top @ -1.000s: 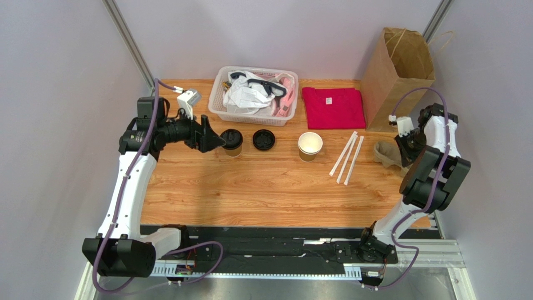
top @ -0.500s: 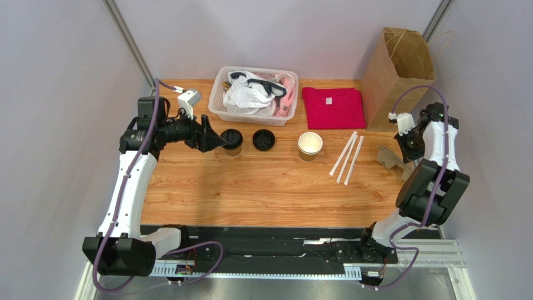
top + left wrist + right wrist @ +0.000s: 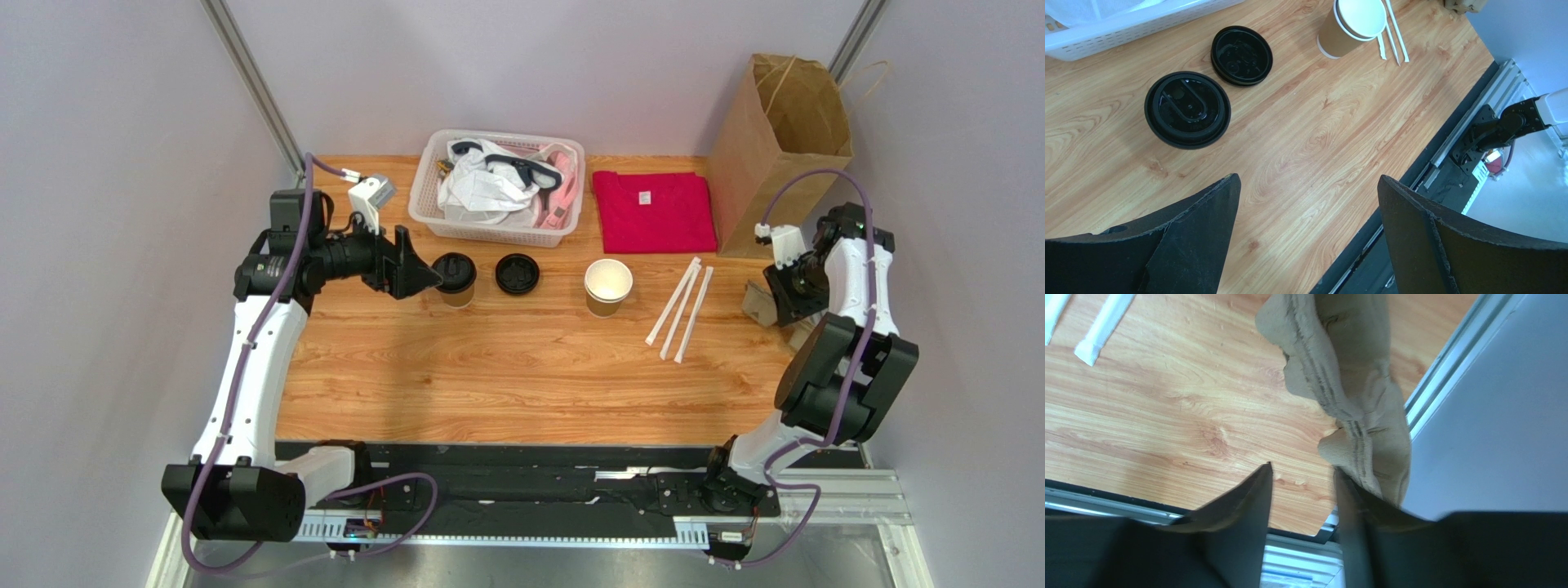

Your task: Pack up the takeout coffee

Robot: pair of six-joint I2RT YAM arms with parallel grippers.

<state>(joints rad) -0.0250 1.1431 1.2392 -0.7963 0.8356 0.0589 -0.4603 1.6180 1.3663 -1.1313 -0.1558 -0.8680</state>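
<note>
My right gripper (image 3: 1303,471) has its jaws a little apart, with only bare table (image 3: 1168,416) showing between them. The pulp tray (image 3: 1352,386) stands tilted on edge against the finger on the right of the wrist view. I cannot tell whether that finger touches it or merely sits in front. The tray is far to the right of the white basket (image 3: 496,228), close to the table's right edge.

I judge the step in hand to be getting this tray down flat, wells up. I'd widen the jaws fully and back straight off, not sideways, so the finger doesn't drag the rim. I'd also see that the tray tips toward the basket, not off the edge.

My left gripper (image 3: 1309,180) is spread wide and empty, just left of the takeout coffee (image 3: 1187,109). The coffee stands upright, lid on, just in front of the basket's left corner. A loose lid (image 3: 516,273) lies beside it and an uncapped cup (image 3: 608,284) stands further right. When I take the coffee I'd close gently on the paper wall below the lid, keeping it upright
</note>
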